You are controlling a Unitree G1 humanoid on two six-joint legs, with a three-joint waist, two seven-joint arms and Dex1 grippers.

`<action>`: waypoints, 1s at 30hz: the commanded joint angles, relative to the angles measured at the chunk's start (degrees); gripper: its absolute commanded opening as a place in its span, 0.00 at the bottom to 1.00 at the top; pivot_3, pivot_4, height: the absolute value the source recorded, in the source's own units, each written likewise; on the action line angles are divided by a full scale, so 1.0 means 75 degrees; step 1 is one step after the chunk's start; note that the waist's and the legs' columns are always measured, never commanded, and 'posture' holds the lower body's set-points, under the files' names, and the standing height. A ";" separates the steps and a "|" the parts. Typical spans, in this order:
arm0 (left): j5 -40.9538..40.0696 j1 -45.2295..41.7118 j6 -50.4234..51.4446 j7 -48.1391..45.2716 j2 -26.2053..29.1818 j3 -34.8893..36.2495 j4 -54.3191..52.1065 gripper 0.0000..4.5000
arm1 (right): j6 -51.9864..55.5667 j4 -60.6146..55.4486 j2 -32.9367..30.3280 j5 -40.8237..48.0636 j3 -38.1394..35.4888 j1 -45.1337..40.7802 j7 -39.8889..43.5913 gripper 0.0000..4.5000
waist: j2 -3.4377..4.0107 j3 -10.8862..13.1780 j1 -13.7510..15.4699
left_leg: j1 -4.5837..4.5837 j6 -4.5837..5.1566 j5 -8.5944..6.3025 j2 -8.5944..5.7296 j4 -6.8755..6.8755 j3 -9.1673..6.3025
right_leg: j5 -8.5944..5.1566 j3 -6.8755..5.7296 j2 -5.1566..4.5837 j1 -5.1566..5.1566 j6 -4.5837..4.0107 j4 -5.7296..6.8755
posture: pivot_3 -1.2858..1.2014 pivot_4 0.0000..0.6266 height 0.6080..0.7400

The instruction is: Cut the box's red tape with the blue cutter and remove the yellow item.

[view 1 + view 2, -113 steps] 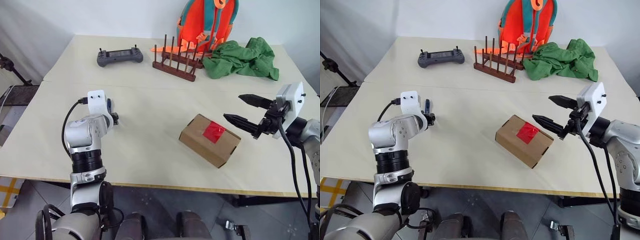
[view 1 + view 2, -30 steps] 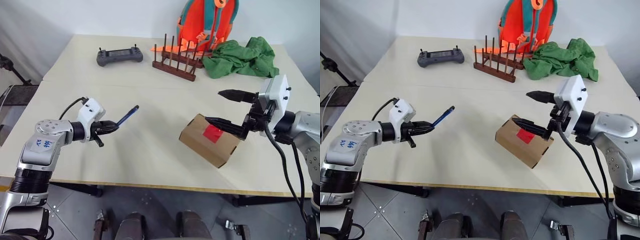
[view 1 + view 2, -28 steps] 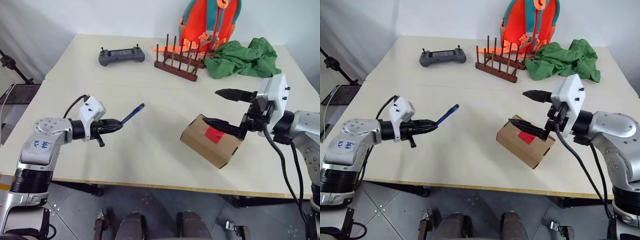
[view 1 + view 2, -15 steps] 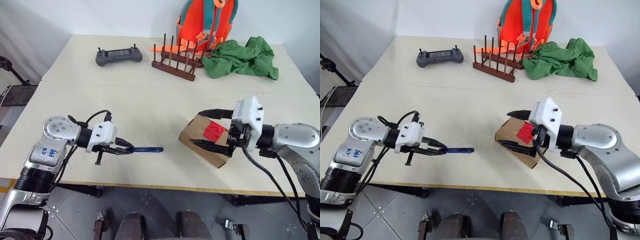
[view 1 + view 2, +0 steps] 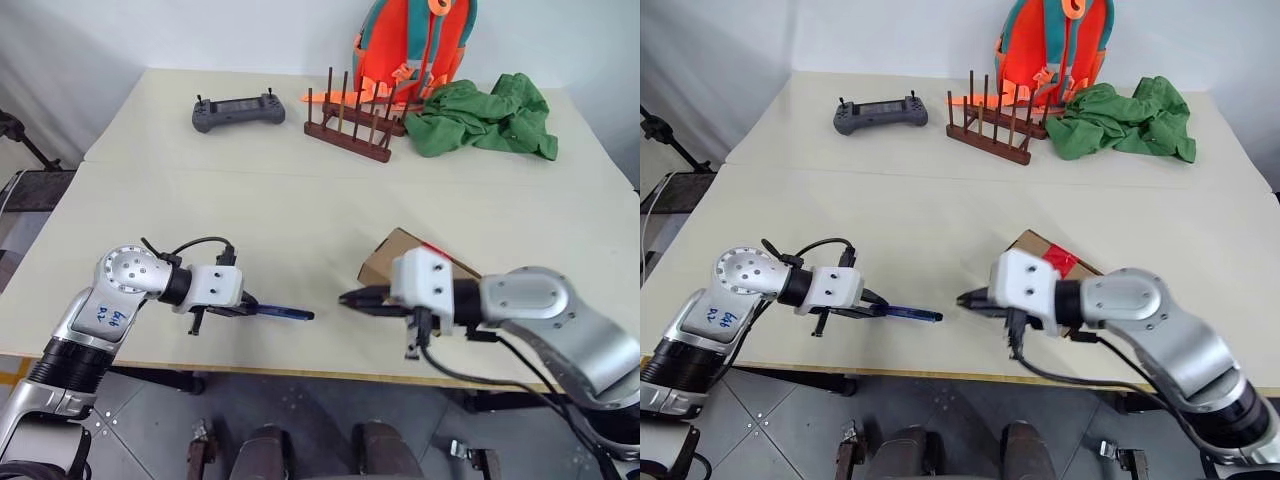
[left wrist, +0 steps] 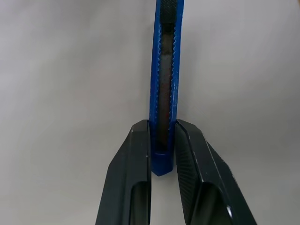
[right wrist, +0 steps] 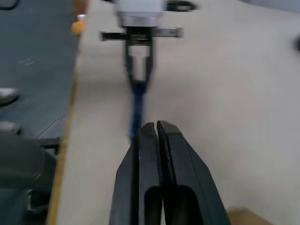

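My left gripper [image 5: 243,307] is shut on the blue cutter [image 5: 287,314], held low over the table's front with its tip toward the right arm. The left wrist view shows the cutter [image 6: 165,84] clamped between both fingers [image 6: 133,154]. My right gripper [image 5: 346,298] is shut with nothing in it and points at the cutter's tip, with a small gap between them. In the right wrist view the cutter [image 7: 136,105] lies just beyond its fingertips [image 7: 148,133]. The box [image 5: 1026,245] sits behind my right hand, partly hidden, with a bit of the red tape [image 5: 1059,262] showing. The yellow item is out of view.
At the back of the table lie a grey controller [image 5: 238,111], a wooden peg rack [image 5: 350,130], a green cloth [image 5: 485,118] and an orange backpack [image 5: 415,45]. The table's front edge [image 5: 300,372] runs just below both grippers.
My right gripper left the box, swung left and down toward the cutter's tip, and closed. My left gripper rolled and moved across, bringing the cutter nearly level over the table.
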 commanded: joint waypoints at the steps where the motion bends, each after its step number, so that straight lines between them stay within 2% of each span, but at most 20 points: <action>1: 0.0286 0.0114 0.0011 0.0235 -0.0064 -0.0223 -0.0263 0.09 | -0.0385 -0.0026 0.0038 -0.0611 0.0566 -0.0328 0.0305 0.01 | 0.0000 0.0000 0.0005 | 0.0001 0.0000 0.0000 -0.0004 0.0003 -0.0001 | 0.0000 -0.0003 0.0001 0.0003 0.0000 0.0001 | 0.52 0.24 1.00; 6: 0.0330 0.0327 0.0393 0.0268 -0.0044 -0.0387 -0.0709 0.09 | -0.0750 0.0505 0.0363 -0.1685 0.1663 -0.0646 0.0443 0.01 | 0.0000 -0.0001 0.0020 | 0.0005 0.0004 -0.0002 -0.0006 0.0006 -0.0011 | 0.0000 -0.0022 -0.0006 0.0012 0.0000 0.0000 | 0.52 0.24 1.00; 12: 0.0293 0.0673 0.1592 0.0161 0.0128 -0.0526 -0.1866 0.09 | -0.1176 0.1064 0.0812 -0.2418 0.2322 -0.0799 0.0691 0.01 | 0.0000 -0.0001 0.0012 | 0.0005 0.0013 -0.0007 -0.0019 0.0006 -0.0013 | 0.0000 -0.0122 -0.0048 0.0017 0.0000 0.0001 | 0.52 0.24 1.00; 20: 0.0373 0.0998 0.2854 0.0254 0.0286 -0.0759 -0.3065 0.09 | -0.1525 0.1679 0.1262 -0.2946 0.2432 -0.0825 0.0779 0.01 | 0.0002 -0.0001 -0.0015 | 0.0013 0.0014 -0.0008 -0.0026 0.0008 -0.0044 | 0.0000 -0.0162 -0.0057 0.0051 0.0000 -0.0014 | 0.52 0.24 1.00; 30: 0.0760 0.0955 0.3750 0.0542 0.0430 -0.1023 -0.3480 0.09 | -0.1691 0.1569 0.0891 -0.3232 0.2243 -0.0367 0.1112 0.01 | 0.0003 -0.0001 -0.0008 | 0.0040 0.0016 -0.0009 -0.0028 0.0006 -0.0082 | -0.0001 -0.0189 -0.0061 0.0109 -0.0002 -0.0036 | 0.52 0.24 1.00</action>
